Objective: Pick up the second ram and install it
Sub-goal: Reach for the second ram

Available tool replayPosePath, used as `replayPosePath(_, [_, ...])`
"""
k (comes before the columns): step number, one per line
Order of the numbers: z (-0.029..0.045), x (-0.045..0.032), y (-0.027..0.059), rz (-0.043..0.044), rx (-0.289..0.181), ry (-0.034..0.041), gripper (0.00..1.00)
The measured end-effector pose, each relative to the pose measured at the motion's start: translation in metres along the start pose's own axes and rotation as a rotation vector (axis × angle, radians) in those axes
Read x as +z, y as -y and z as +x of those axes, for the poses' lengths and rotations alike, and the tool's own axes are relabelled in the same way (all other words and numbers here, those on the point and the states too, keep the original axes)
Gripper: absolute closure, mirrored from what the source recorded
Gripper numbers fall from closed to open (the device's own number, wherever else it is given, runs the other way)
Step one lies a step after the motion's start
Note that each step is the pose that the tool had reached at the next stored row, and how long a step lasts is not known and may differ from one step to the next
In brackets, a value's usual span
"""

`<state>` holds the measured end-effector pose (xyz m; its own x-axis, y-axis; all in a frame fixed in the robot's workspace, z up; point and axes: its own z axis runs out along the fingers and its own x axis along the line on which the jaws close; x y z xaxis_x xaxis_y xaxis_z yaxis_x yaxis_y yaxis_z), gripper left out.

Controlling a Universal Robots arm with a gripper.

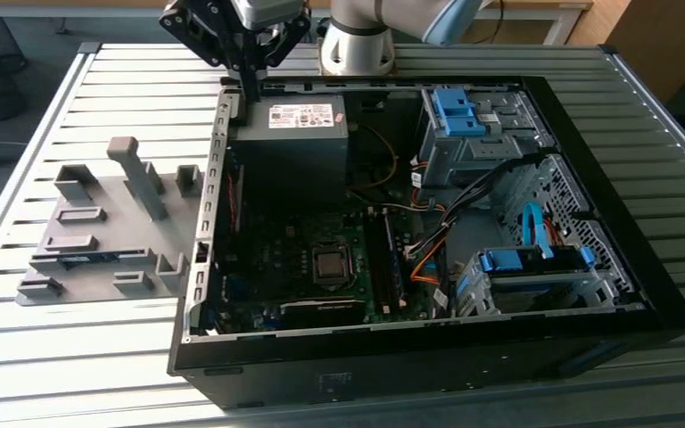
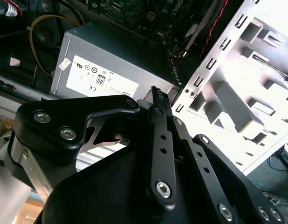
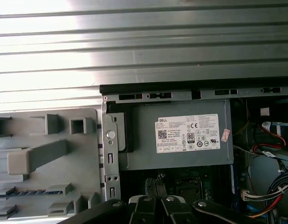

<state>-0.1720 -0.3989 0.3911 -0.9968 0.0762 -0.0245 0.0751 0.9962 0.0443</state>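
The second ram (image 3: pixel 30 192) is a thin dark stick with a row of chips, lying in a slot of the grey tray (image 3: pixel 51 135). In the exterior view the ram (image 1: pixel 78 259) shows as a dark bluish strip low in the tray (image 1: pixel 93 285). My gripper (image 1: pixel 251 92) hangs above the case's rear wall by the power supply (image 1: pixel 289 129), well away from the ram. Its fingers look shut with nothing between them in both wrist views (image 2: pixel 158 92) (image 3: pixel 155 179). The long black memory sockets (image 1: pixel 387 263) lie on the motherboard.
The open computer case (image 1: pixel 628 267) lies on a slatted metal table (image 1: pixel 104 80). Cables (image 1: pixel 438 241) and blue drive cages (image 1: pixel 521 263) crowd the case at the exterior view's right. The tray's tall grey post (image 1: pixel 140 178) stands near the case's wall.
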Motion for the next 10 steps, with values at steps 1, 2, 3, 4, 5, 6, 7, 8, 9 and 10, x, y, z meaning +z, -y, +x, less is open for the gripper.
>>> replayPosePath(1, [0.0005, 0.0000, 0.0000, 0.0000, 0.000, 0.0000, 0.89])
replayPosePath(2, [0.0010, 0.0001, 0.0001, 0.0000, 0.000, 0.0000, 0.89])
replayPosePath(3, [0.0015, 0.0001, 0.0001, -0.0001, 0.000, 0.0000, 0.89])
replayPosePath(4, [0.0020, 0.0001, 0.0001, 0.0000, 0.000, 0.0000, 0.89])
replayPosePath(5, [0.0025, 0.0001, 0.0002, 0.0000, 0.000, -0.0001, 0.89])
replayPosePath(6, [0.0029, 0.0001, 0.0002, 0.0000, 0.000, 0.0000, 0.89])
replayPosePath(7, [0.0034, 0.0001, 0.0003, 0.0000, 0.000, 0.0000, 0.89])
replayPosePath(8, [0.0040, 0.0001, 0.0003, 0.0000, 0.000, 0.0000, 0.89])
replayPosePath(9, [0.0044, 0.0002, 0.0004, 0.0000, 0.000, 0.0000, 0.89])
replayPosePath(10, [0.0049, 0.0002, 0.0004, 0.0000, 0.000, 0.0000, 0.89])
